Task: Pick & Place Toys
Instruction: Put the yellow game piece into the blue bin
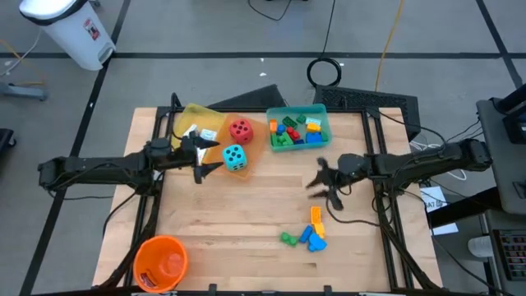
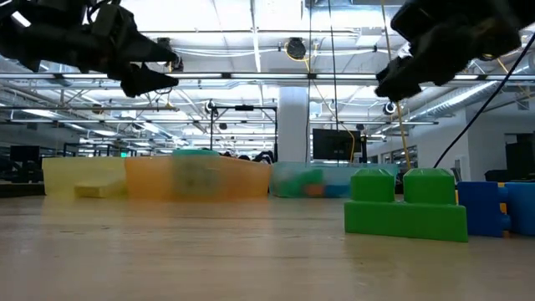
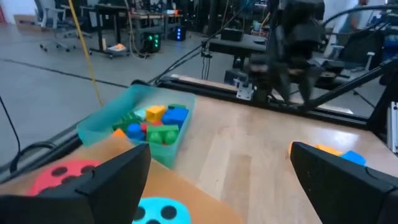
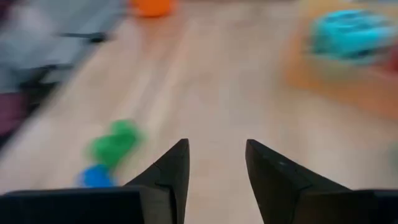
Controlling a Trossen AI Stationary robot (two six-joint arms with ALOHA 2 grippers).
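Observation:
Five loose toys, two orange, two blue and a green brick (image 1: 308, 234), lie on the wooden table near its front right. A cyan die (image 1: 235, 158) and a red die (image 1: 241, 129) sit on the orange tray (image 1: 256, 144). White cards (image 1: 197, 131) lie in the yellow tray. Several bricks fill the teal tray (image 1: 297, 129). My left gripper (image 1: 207, 158) hovers open just left of the cyan die, pointing level at it. My right gripper (image 1: 325, 185) hangs open above bare table, behind the loose bricks (image 4: 115, 144), nothing between its fingers.
An orange bucket (image 1: 160, 261) stands at the table's front left corner. The three trays line the far edge. Bare wood lies between the two grippers and across the table's middle. In the low view a green brick (image 2: 407, 207) stands close to the camera.

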